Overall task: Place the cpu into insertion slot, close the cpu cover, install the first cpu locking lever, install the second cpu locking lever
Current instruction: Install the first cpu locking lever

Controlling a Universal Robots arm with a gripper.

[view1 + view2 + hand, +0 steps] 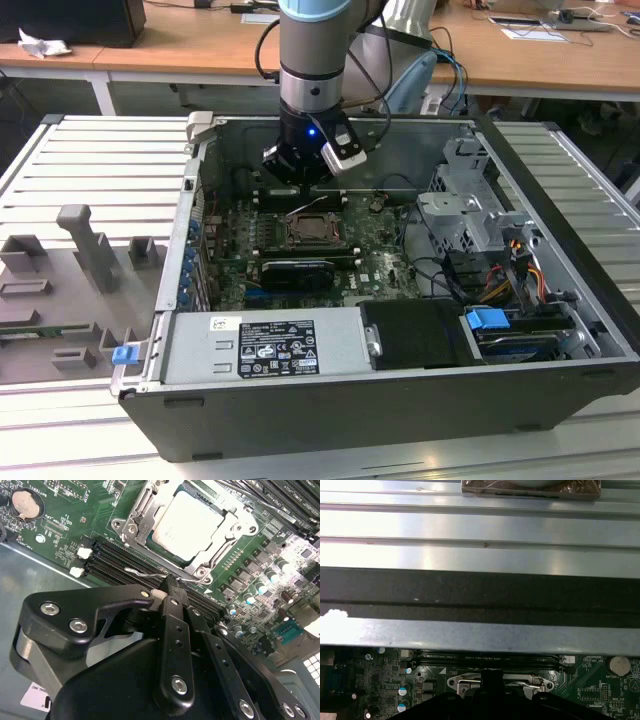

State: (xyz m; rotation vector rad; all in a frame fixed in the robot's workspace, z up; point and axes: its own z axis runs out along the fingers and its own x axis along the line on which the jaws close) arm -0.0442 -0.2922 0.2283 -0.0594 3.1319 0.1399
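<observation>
The cpu point(192, 525) is seated in the slot point(141, 516) under the closed cover point(227, 542), so the pincer point(172, 587), fingers pressed together, is set against a wire lever point(145, 573) beside it.

A long wooden desk point(200, 45) runs along the far side of the room. A black box point(85, 20) sits on it at the exterior view's left, with a crumpled white cloth point(40, 44) beside it. Papers point(535, 32) lie on the desk at the exterior view's right. Nearer is a silver metal table point(90, 170) with long ridges. Grey plastic blocks point(85, 250) stand on it at the exterior view's left. Bright light shines on the ridges.
</observation>
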